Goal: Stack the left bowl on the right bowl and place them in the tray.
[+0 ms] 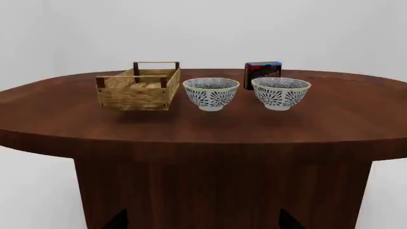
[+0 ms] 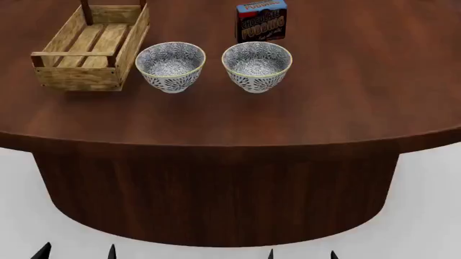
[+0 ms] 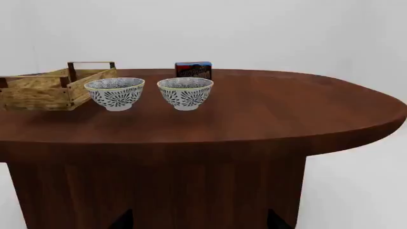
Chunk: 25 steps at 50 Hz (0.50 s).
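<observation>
1. Overhead, in the head view, the light slatted wooden tray (image 2: 90, 48), the left blue-patterned white bowl (image 2: 170, 66) and the matching right bowl (image 2: 257, 66) are sitting in a row on the dark oval wooden table (image 2: 346, 108); a blue pudding box (image 2: 262, 21) is standing behind the right bowl.
2. Left wrist view: tray (image 1: 138, 88) and both bowls are resting apart.
3. Right wrist view: the same row is showing.
4. Gripper state: neither gripper's claws are showing clearly; cannot tell.

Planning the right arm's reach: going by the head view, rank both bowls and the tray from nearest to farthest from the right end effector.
1. right bowl, ahead of the right end effector.
2. left bowl, beside it, further left.
3. tray, far left.
</observation>
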Tool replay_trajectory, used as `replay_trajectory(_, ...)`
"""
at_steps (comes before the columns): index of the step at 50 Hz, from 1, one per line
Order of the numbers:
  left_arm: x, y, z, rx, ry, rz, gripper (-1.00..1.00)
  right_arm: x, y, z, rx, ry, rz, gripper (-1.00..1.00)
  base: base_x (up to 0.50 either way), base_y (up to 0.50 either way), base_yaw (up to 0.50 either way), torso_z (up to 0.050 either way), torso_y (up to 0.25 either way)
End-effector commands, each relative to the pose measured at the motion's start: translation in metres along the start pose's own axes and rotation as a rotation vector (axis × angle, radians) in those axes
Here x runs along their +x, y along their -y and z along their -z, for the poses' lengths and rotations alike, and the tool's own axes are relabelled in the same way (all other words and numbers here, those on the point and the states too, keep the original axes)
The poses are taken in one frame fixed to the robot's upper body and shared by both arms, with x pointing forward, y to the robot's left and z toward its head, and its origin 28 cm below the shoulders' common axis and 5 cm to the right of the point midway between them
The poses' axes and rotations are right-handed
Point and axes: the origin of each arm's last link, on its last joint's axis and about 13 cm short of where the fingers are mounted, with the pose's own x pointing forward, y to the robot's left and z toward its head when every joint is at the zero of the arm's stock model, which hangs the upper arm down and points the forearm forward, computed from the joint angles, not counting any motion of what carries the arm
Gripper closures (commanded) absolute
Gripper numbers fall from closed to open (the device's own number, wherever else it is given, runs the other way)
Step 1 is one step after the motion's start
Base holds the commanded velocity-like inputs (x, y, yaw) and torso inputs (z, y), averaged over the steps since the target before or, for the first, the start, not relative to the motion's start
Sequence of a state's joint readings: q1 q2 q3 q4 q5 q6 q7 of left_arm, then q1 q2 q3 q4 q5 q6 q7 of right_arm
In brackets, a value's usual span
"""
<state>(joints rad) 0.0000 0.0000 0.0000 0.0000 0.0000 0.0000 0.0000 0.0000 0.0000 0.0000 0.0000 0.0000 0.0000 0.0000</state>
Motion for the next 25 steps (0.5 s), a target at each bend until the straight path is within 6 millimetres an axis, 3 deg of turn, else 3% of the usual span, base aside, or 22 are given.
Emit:
replay_trajectory(1,0.001,0.000,0.001,0.000,0.000,0.000,-1.00,0.001,0.000,0.002,0.000,0.000,0.000,-1.00,0.00,0.00,0.00,0.000,0.000)
replay_trajectory(6,-0.001,-0.002,-0.009,-0.049,-0.007,-0.017,-1.00,0.005,-0.001,-0.013,-0.073,0.011,0.005,-1.00,0.00,0.00,0.00,0.000,0.000)
replay_trajectory(7,0.000,-0.002,-0.013,-0.045,-0.009,-0.012,-1.00,0.008,-0.001,-0.019,-0.023,0.026,-0.011,-1.00,0.00,0.00,0.00,0.000,0.000)
replay_trajectory(11,0.003,-0.006,-0.025,-0.006,0.001,-0.031,-1.00,0.013,0.004,-0.046,-0.091,0.041,0.002,-1.00,0.00,0.00,0.00,0.000,0.000)
replay_trajectory(13,0.006,-0.010,-0.035,-0.010,0.009,-0.050,-1.00,0.013,0.009,-0.067,-0.117,0.071,0.013,-1.00,0.00,0.00,0.00,0.000,0.000)
replay_trajectory(17,0.010,-0.016,-0.058,-0.014,0.035,-0.076,-1.00,0.011,0.016,-0.091,-0.152,0.064,0.041,-1.00,0.00,0.00,0.00,0.000,0.000)
replay_trajectory(25,0.005,-0.025,-0.103,-0.002,0.081,-0.084,-1.00,0.006,0.021,-0.121,-0.146,0.093,0.065,-1.00,0.00,0.00,0.00,0.000,0.000)
